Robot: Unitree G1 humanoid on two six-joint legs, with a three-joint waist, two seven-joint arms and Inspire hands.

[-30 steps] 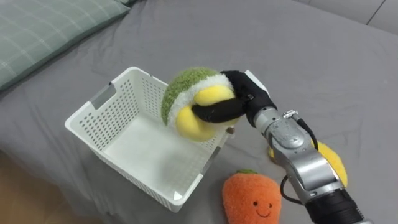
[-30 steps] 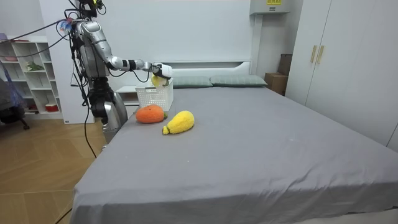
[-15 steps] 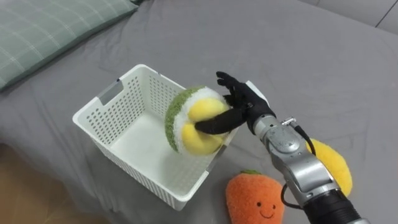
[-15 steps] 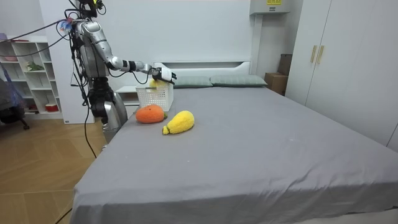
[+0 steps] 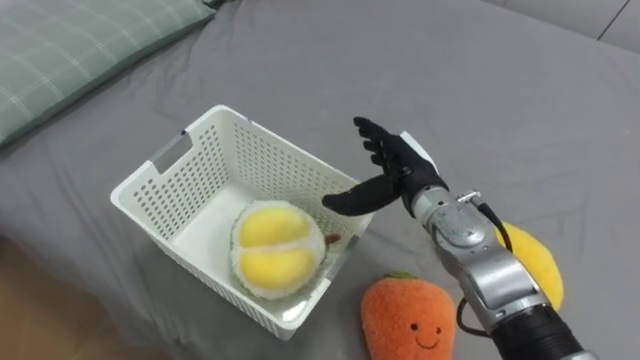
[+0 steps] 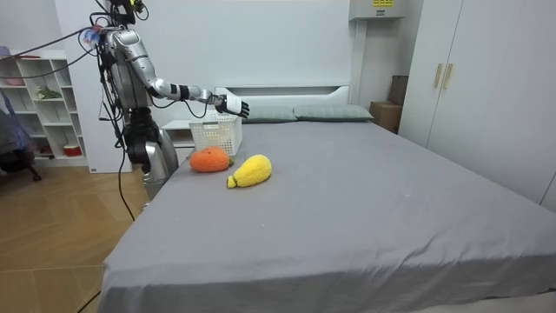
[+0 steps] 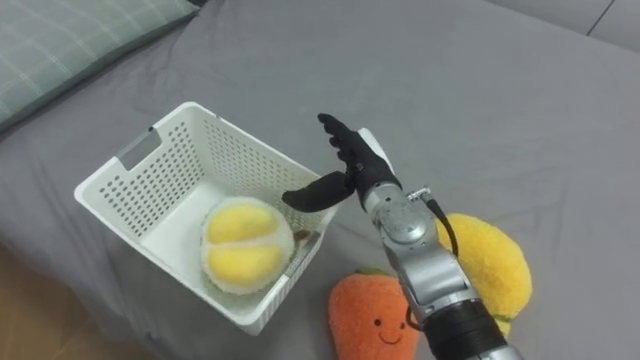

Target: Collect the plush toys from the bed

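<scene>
Now | right hand (image 5: 398,173) fingers spread apart, above white basket (image 5: 270,155) edge | yellow plush toy (image 5: 277,247) inside basket

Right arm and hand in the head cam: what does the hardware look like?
The right hand is matte black, with slim black fingers and a small white tag on its back. Behind it are a silver metal wrist and a rounded silver forearm, then a black segment. A thin black cable loops along the forearm.

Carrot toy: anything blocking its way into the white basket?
Nothing visible on the bed between them. The carrot toy lies beside the near corner of the white basket; the right hand, open, hangs above its rim.
</scene>
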